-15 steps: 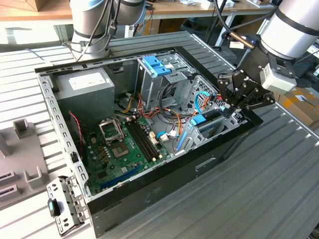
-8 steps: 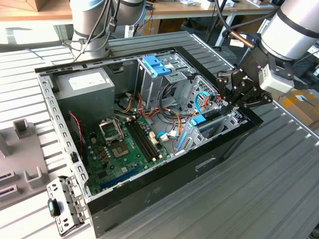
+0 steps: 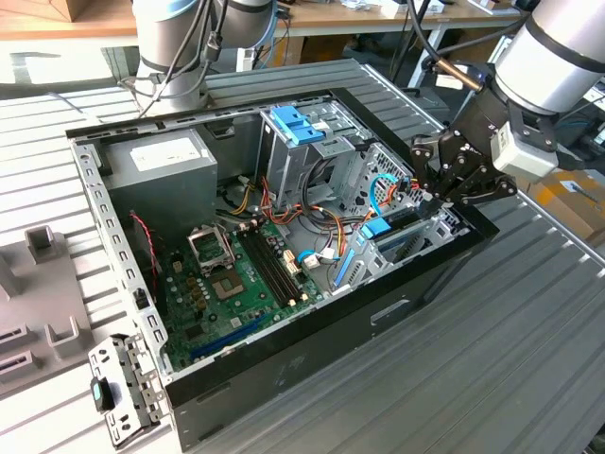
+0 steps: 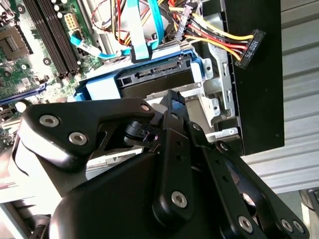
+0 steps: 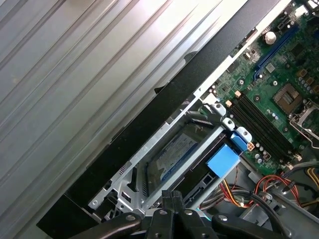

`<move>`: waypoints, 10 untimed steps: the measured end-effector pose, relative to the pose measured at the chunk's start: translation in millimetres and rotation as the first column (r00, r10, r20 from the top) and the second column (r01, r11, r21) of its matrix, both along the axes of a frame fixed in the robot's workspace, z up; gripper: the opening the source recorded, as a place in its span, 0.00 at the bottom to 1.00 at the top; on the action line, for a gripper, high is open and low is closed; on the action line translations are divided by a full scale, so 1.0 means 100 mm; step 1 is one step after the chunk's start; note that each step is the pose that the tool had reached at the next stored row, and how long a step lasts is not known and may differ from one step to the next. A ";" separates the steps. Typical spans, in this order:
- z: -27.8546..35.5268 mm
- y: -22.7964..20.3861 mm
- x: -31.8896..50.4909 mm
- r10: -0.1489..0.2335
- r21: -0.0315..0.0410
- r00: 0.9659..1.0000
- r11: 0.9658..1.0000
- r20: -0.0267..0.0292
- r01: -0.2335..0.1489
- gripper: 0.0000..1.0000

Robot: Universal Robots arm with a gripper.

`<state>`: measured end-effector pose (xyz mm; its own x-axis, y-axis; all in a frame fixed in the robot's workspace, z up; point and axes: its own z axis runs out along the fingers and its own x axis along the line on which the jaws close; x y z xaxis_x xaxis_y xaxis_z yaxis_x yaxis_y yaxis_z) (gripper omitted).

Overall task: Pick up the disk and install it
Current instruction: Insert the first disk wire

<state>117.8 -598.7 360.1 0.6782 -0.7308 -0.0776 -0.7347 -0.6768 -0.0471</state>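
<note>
Disk [image 4: 154,79] sits in the metal bay at the computer case's [image 3: 312,350] front corner, blue rails showing, cables [image 4: 199,30] just beside its connector end. Gripper [image 5: 173,199] is directly over it, fingers pressed together, holding nothing. Bay walls close on both sides; case wall adjacent.

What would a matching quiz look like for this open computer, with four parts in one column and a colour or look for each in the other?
Parts:
1. disk
2. motherboard
3. power supply
4. latch

Looks:
A. green board
B. pale blue, on top of the drive cage
C. grey box with a white label
D. dark body with bright blue rails, lying in the bay

Pairs: 1-D, 2-A, 3-C, 4-B
</note>
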 end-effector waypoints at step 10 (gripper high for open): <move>0.058 0.006 0.178 0.000 0.000 1.000 1.000 0.000 0.000 0.11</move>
<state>135.6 -598.1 365.9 0.6781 -0.7308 -0.0777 -0.7347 -0.6768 -0.0471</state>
